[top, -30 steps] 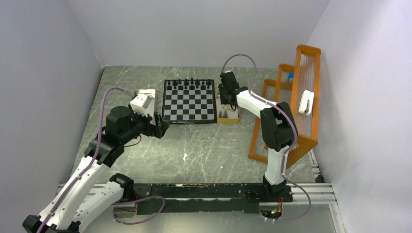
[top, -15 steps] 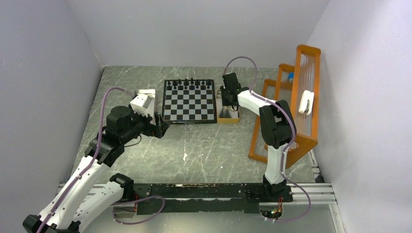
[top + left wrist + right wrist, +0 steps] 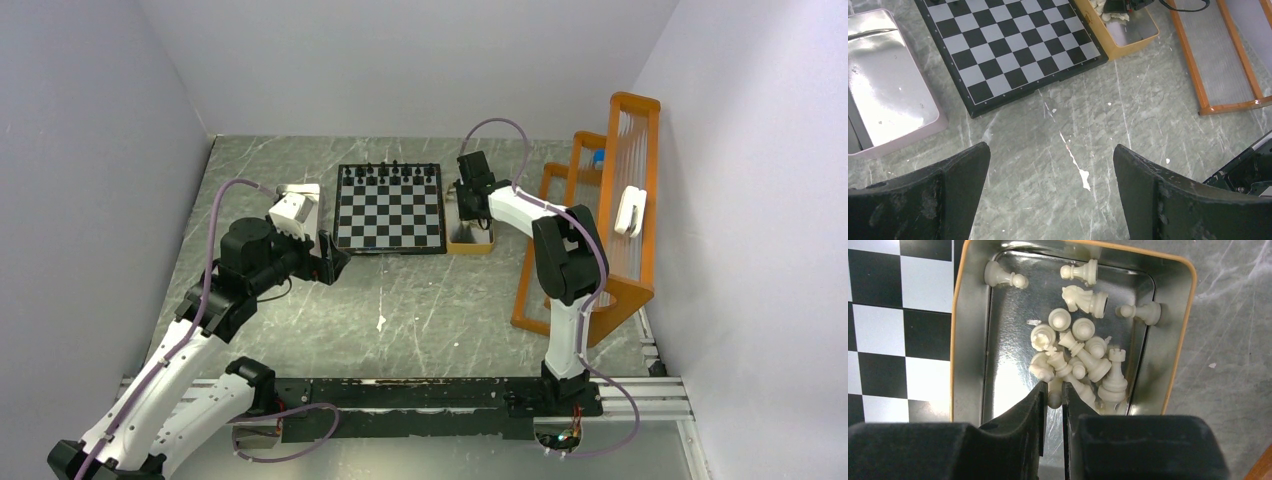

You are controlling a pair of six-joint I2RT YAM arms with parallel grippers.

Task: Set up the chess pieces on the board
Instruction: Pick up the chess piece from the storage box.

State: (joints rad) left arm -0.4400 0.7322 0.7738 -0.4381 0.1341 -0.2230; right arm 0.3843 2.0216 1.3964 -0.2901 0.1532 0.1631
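The chessboard (image 3: pixel 389 208) lies at the table's far middle with a row of black pieces (image 3: pixel 390 172) along its far edge; it also shows in the left wrist view (image 3: pixel 1013 50) and the right wrist view (image 3: pixel 893 330). Several cream pieces (image 3: pixel 1078 350) lie heaped in a tan-rimmed metal tray (image 3: pixel 965 340) right of the board (image 3: pixel 470 243). My right gripper (image 3: pixel 1053 390) is down in this tray, shut on a cream pawn (image 3: pixel 1053 396). My left gripper (image 3: pixel 1050 172) is open and empty above bare table, near the board's near left corner (image 3: pixel 333 255).
A silvery metal tray (image 3: pixel 883 85) lies left of the board. An orange rack (image 3: pixel 600 220) stands at the right, by the wall. A white scratch (image 3: pixel 1075 162) marks the marble table between the left fingers.
The right gripper moved slightly down into the tan-rimmed tray. The left arm has stayed still.
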